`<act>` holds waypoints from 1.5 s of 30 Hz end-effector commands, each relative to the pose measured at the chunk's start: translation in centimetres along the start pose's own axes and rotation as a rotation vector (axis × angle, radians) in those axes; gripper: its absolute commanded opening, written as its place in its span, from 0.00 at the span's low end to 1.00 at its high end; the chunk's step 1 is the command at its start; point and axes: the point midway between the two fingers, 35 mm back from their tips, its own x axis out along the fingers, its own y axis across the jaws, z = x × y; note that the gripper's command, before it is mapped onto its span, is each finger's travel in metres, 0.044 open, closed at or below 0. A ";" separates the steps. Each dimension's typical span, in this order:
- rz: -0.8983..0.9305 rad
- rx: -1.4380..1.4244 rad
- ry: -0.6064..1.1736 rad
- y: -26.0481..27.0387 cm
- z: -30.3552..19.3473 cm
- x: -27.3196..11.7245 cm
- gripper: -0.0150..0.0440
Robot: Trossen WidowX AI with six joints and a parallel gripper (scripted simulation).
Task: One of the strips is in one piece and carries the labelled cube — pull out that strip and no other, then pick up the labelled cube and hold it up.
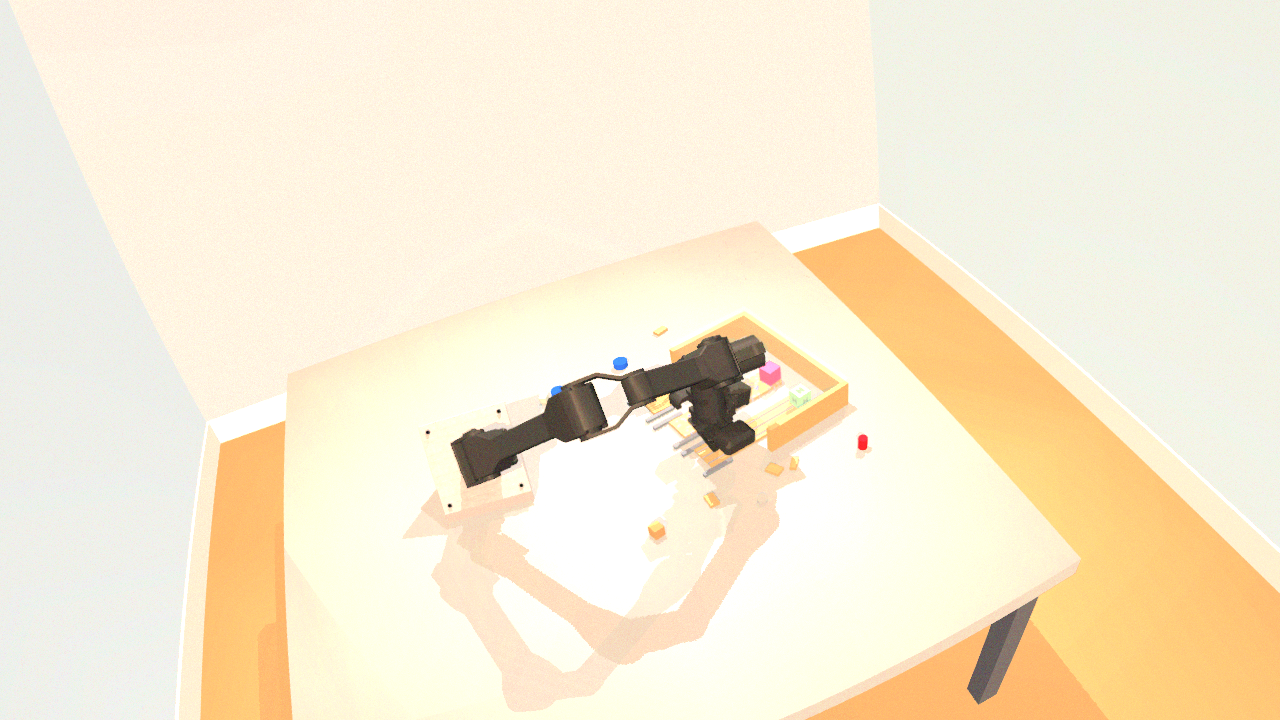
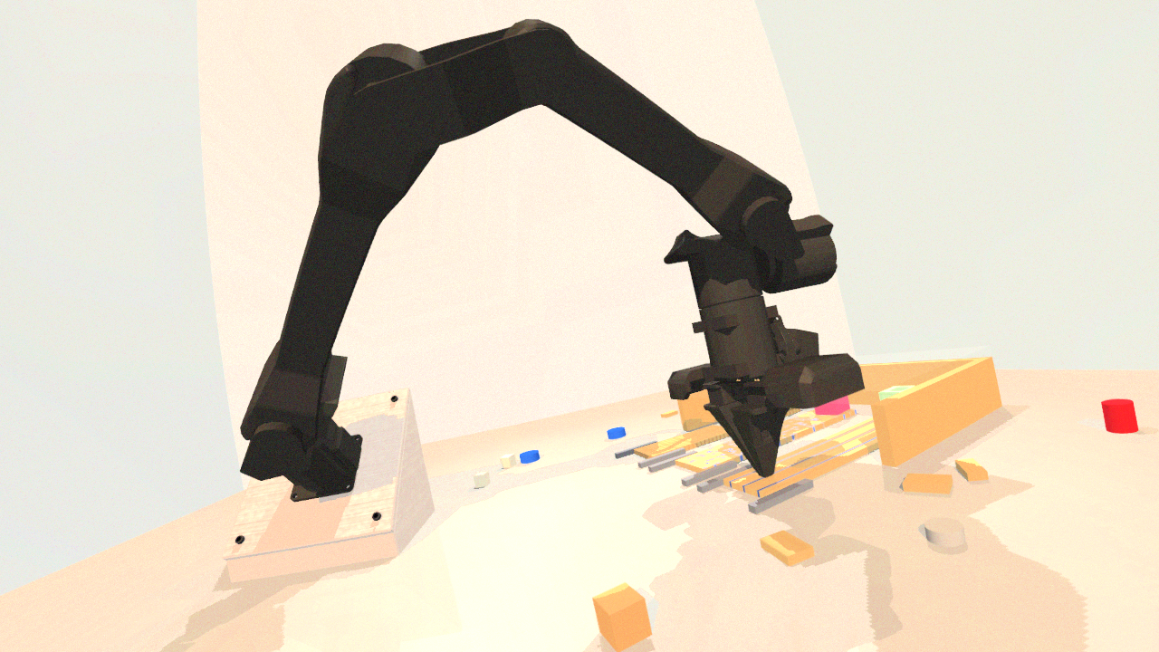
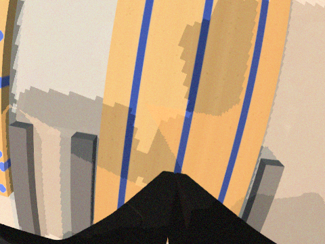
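Note:
My gripper point(image 2: 765, 472) point(image 3: 175, 173) is shut and empty. Its tips are at or just above the near part of the strip with lengthwise blue lines point(image 2: 818, 455) point(image 3: 169, 51); contact cannot be told. A blue-dotted strip point(image 2: 701, 462) lies beside it, with another strip point(image 2: 664, 445) farther left. A pale green cube point(image 1: 799, 395) point(image 2: 896, 392) with a mark on it stands at the far end of the lined strip. A pink cube point(image 1: 769, 373) point(image 2: 832, 404) stands at the far end of the dotted strip. The arm hides the far end of the leftmost strip in the top and exterior views.
A wooden wall point(image 1: 810, 416) point(image 2: 940, 413) encloses the strips' far ends. Grey rails point(image 2: 781, 496) point(image 3: 272, 176) flank the strips. An orange cube point(image 1: 656, 531) point(image 2: 622, 616), an orange block point(image 2: 787, 548), a pale disc point(image 2: 943, 533), a red cylinder point(image 1: 862, 442) point(image 2: 1119, 416) and a blue disc point(image 1: 620, 363) point(image 2: 617, 433) stand around.

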 end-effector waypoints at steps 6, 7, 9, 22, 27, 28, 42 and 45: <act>-0.004 -0.004 0.000 -0.1 0.0 0.0 0.25; -0.004 -0.004 0.000 -0.1 0.0 0.1 0.25; -0.004 -0.004 0.000 -0.1 0.0 0.1 0.25; -0.004 -0.004 0.000 -0.1 0.0 0.2 0.25; -0.004 -0.004 0.000 -0.1 0.0 0.3 0.25; -0.004 -0.004 0.000 -0.1 0.0 0.3 0.25; -0.004 -0.004 0.000 -0.1 -0.2 0.4 0.25; -0.004 -0.004 0.000 0.0 -0.6 0.4 0.25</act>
